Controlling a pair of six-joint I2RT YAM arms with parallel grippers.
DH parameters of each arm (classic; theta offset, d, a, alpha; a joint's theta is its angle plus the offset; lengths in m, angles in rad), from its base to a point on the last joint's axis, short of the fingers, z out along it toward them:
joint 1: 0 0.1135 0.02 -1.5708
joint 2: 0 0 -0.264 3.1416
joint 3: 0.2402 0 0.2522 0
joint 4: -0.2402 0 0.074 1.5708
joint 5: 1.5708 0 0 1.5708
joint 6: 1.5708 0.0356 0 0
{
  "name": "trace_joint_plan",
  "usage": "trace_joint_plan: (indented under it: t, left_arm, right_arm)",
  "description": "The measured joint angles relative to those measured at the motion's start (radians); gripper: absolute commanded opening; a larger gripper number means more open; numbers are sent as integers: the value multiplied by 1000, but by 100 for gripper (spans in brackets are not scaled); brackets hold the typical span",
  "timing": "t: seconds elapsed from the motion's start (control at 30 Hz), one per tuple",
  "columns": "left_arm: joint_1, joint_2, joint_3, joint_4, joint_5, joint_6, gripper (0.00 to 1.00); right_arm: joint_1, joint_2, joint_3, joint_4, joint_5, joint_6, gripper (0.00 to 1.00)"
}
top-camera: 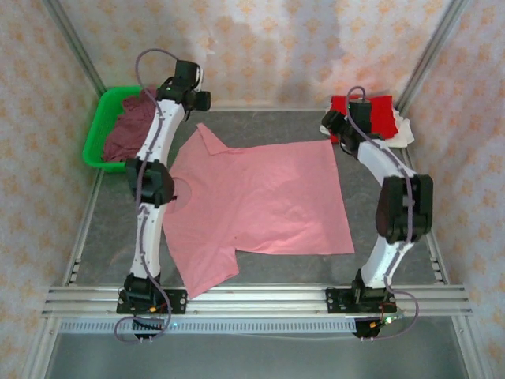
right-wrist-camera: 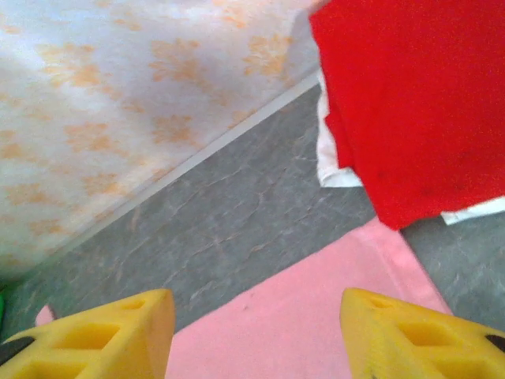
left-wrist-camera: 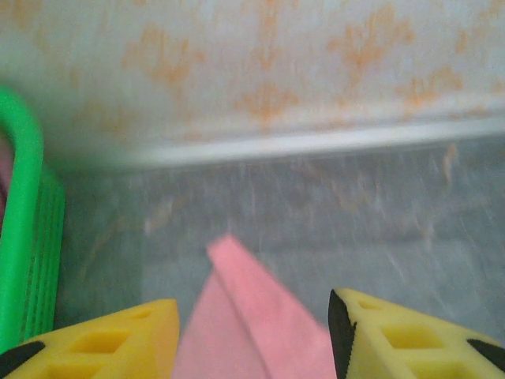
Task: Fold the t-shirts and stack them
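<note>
A light pink short-sleeved cloth t-shirt (top-camera: 260, 205) is spread flat in the middle of the grey table (top-camera: 110, 237). Its neck is turned to the left side and its hem to the right side. One sleeve points to the far left corner and the other sleeve to the near edge. The neck part is partly covered by the left arm, which reaches over it toward the far wall.

The left gripper (left-wrist-camera: 252, 304) is held high over the table, near the far sleeve. Its yellow fingers (left-wrist-camera: 118, 339) are seen apart in the left wrist view. The pointed end of the pink sleeve lies on the table well below them, so nothing is pinched. At the left border of this view a part of the green plastic basket (top-camera: 96, 134) is seen.

The right gripper (right-wrist-camera: 256, 296) is held above the far right corner of the pink shirt, near the hem. Its jaws are also spread wide, and the pink cloth below them is lying flat and is not gripped.

A bright red t-shirt (top-camera: 377, 114) is placed in the far right corner of the table, on top of a white t-shirt (top-camera: 402, 133), whose edges are seen under it. In the right wrist view both are well apart from the fingers and just beside the pink hem corner. A dusty maroon t-shirt (top-camera: 130, 130) is lying crumpled in the green basket at the far left, beside the left arm.
</note>
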Motion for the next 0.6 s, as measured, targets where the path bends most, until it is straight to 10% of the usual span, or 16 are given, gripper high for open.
trace_joint_plan:
  t: [0.17,0.6]
  left_arm:
    - [-39,-356,-608,206,13,-161,58]
    - [-40,-114,-610,303,107,-274,54]
  right_arm:
    - [62,-128,-130,-7,-3,-22,57]
    - [105,-138,-216,-27,-5,-76,55]
